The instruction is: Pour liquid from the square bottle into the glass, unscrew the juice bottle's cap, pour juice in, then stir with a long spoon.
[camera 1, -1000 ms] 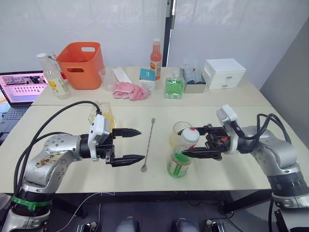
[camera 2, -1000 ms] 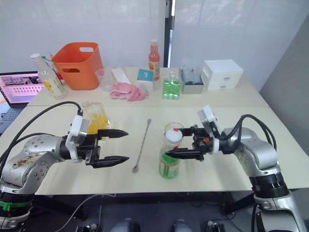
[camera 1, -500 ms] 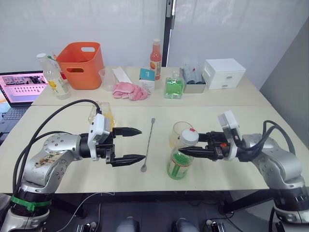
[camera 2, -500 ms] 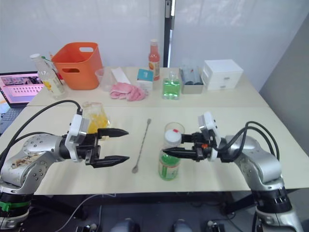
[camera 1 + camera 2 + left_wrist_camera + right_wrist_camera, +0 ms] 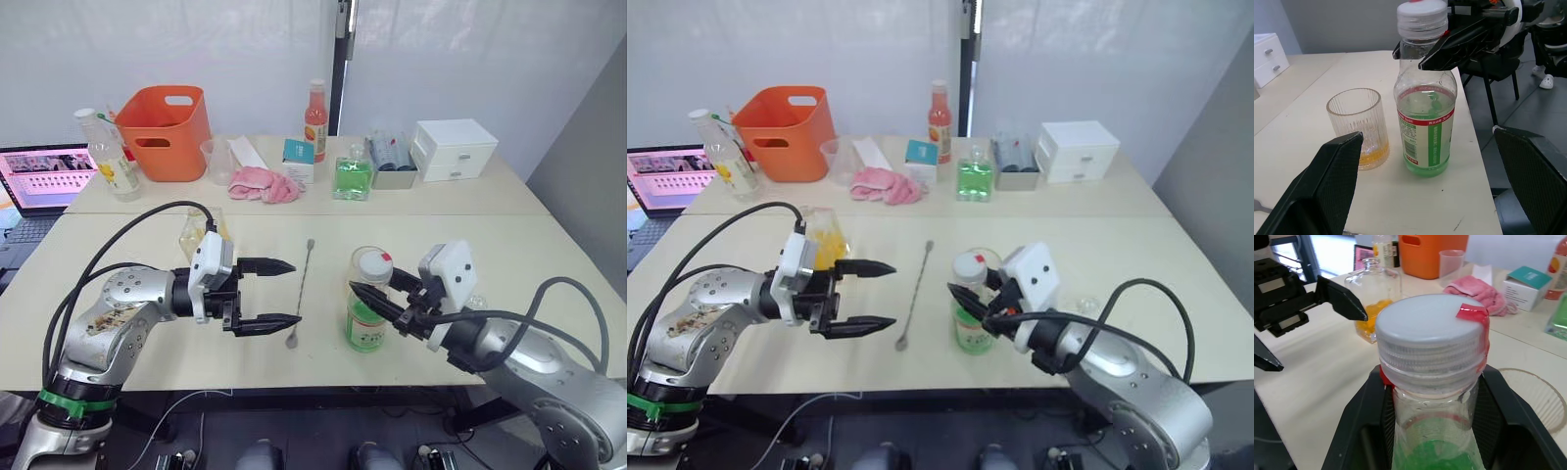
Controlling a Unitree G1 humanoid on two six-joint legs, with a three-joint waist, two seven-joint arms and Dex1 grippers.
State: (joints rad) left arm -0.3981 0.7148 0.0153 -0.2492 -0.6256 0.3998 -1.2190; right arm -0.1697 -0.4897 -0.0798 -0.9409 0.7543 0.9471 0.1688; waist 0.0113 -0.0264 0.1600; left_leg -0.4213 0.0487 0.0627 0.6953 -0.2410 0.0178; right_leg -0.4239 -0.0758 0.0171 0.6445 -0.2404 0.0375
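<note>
Capped, part-full juice bottle (image 5: 1426,122); yellow-bottomed glass (image 5: 1357,128)

— How many bottles stand on the pale bench (image 5: 509,230)?

— Five: the slim green-labelled juice bottle (image 5: 366,315), the square bottle of yellow-orange liquid (image 5: 208,233), a square bottle of green liquid (image 5: 353,177), a tall orange-red bottle (image 5: 315,116), and a yellow-labelled clear bottle (image 5: 110,157).

— And the rest?

— One ribbed clear glass (image 5: 1358,128), one long silver spoon (image 5: 300,283), one orange bucket (image 5: 165,131), one white drawer box (image 5: 455,149), one frosted measuring cup (image 5: 217,160), one open laptop (image 5: 41,181).
</note>
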